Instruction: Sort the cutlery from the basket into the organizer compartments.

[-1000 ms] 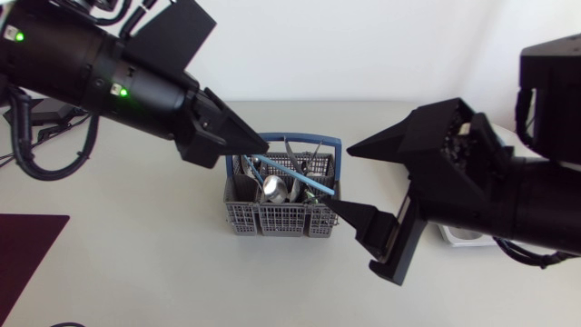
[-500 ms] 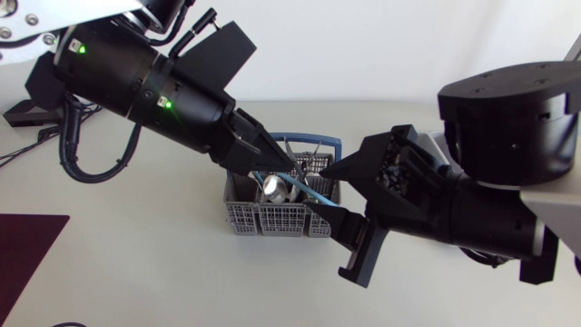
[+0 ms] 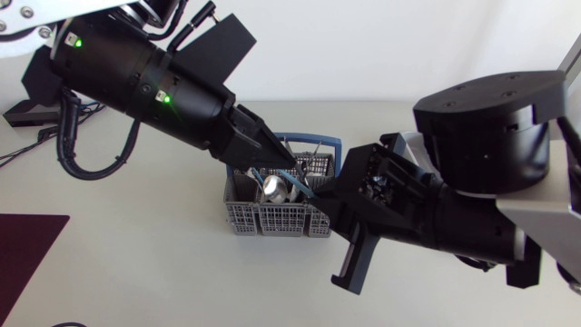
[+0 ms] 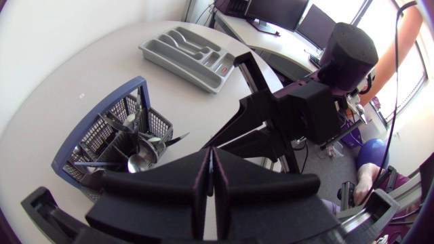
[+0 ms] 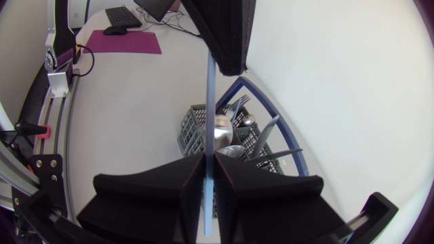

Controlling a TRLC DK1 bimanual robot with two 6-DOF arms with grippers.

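A grey mesh basket (image 3: 272, 218) with a blue rim (image 4: 102, 112) holds several metal forks and spoons. Above it, my left gripper (image 3: 289, 173) is shut on one end of a light blue-handled utensil (image 3: 302, 183). My right gripper (image 3: 320, 193) comes in from the other side. In the right wrist view the blue handle (image 5: 210, 115) runs from between my right gripper's fingers (image 5: 209, 183), which press on it from both sides, to the left gripper's tips (image 5: 227, 64). The grey organizer (image 4: 186, 54) lies beyond the basket; in the head view my right arm hides it.
A dark maroon mat (image 3: 27, 245) lies at the table's front left corner. Cables (image 3: 36, 127) trail at the back left. My right arm's bulky links (image 3: 472, 200) fill the table's right side.
Both arms moved in over the basket. My right gripper's fingers closed from wide open onto the blue handle that the left gripper carries.
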